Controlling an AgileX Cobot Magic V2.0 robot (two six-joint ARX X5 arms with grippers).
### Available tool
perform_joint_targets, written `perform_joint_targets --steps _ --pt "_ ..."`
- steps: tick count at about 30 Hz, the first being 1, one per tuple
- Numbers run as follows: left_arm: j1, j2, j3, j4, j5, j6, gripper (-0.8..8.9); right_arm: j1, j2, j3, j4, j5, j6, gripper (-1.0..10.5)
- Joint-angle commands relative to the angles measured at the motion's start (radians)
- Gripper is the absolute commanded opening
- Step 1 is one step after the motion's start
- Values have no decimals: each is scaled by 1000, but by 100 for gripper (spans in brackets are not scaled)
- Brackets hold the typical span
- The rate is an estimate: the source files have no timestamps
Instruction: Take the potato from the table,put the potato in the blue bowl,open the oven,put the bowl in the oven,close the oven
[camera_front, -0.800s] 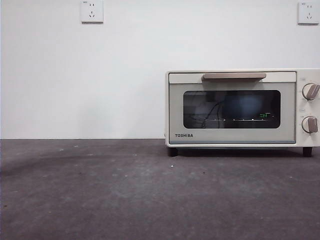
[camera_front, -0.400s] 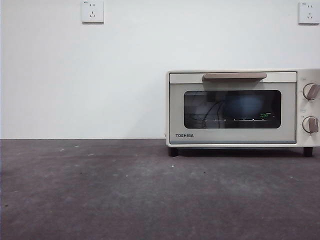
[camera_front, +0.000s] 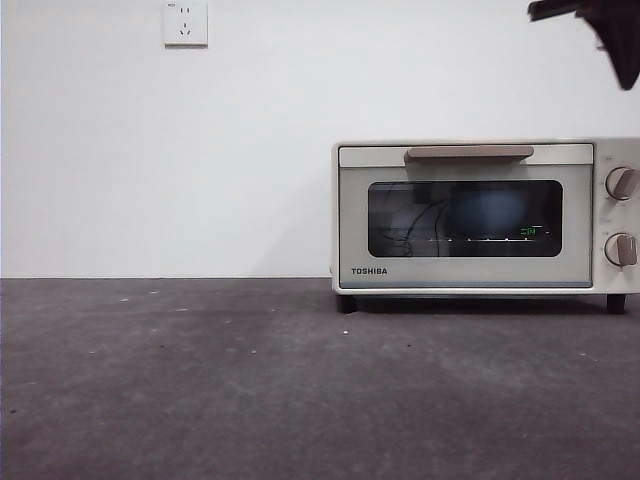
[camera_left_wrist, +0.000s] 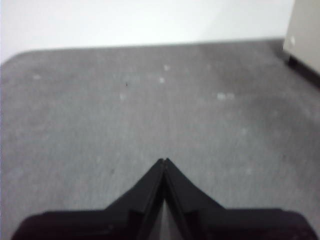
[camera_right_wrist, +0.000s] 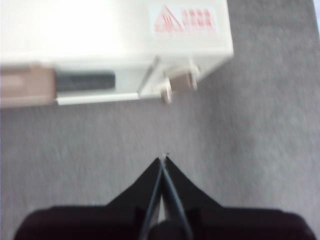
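The oven stands shut on the counter, and a blue shape, judged to be the blue bowl, is dimly seen behind its dark glass; the potato is not visible anywhere. The right gripper hangs above the oven's knob end with its fingers pressed together, empty. The left gripper, likewise closed on nothing, is held over bare counter beside the oven. A careless descent could knock a knob.
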Motion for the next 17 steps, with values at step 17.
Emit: perform_joint_targets --steps 17 --pt "-2 109 -9 35 -3 -27 -4 -28 11 -5 516 -3 0 1"
